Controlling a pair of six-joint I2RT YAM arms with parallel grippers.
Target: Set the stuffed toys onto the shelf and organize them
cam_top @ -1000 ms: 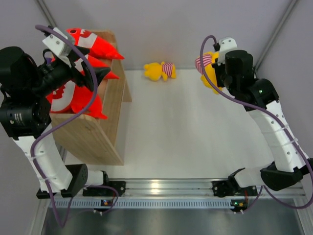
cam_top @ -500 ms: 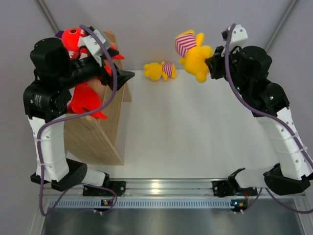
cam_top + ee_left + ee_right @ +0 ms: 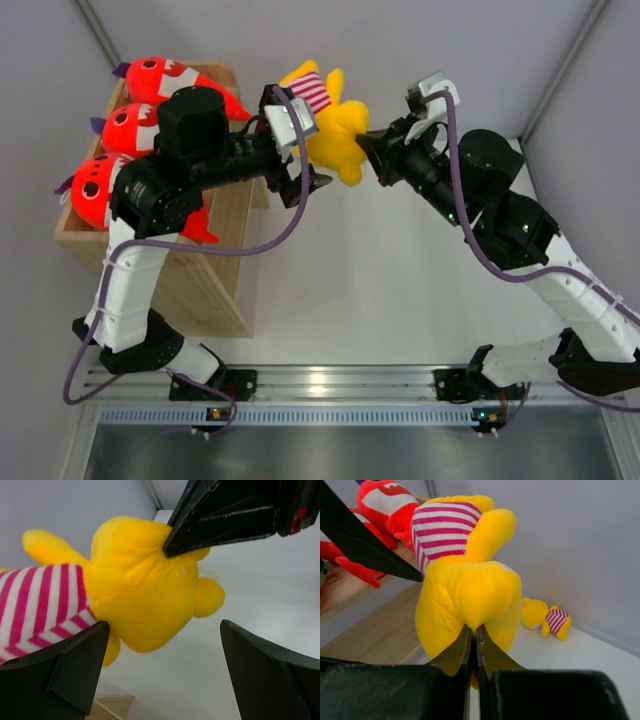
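My right gripper (image 3: 474, 630) clamps the yellow plush toy (image 3: 338, 128) in mid-air, my left gripper (image 3: 165, 652) gapes wide just beside it, near the shelf (image 3: 228, 240) edge, white table (image 3: 400, 290) open below.

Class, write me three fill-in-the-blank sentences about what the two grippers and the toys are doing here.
1. The right gripper is shut on a striped plush toy whose body is ___.
2. The left gripper is ___, with its jaws on either side of that toy.
3. ___ red sharks lie on top of the shelf.

Missing words: yellow; open; three.
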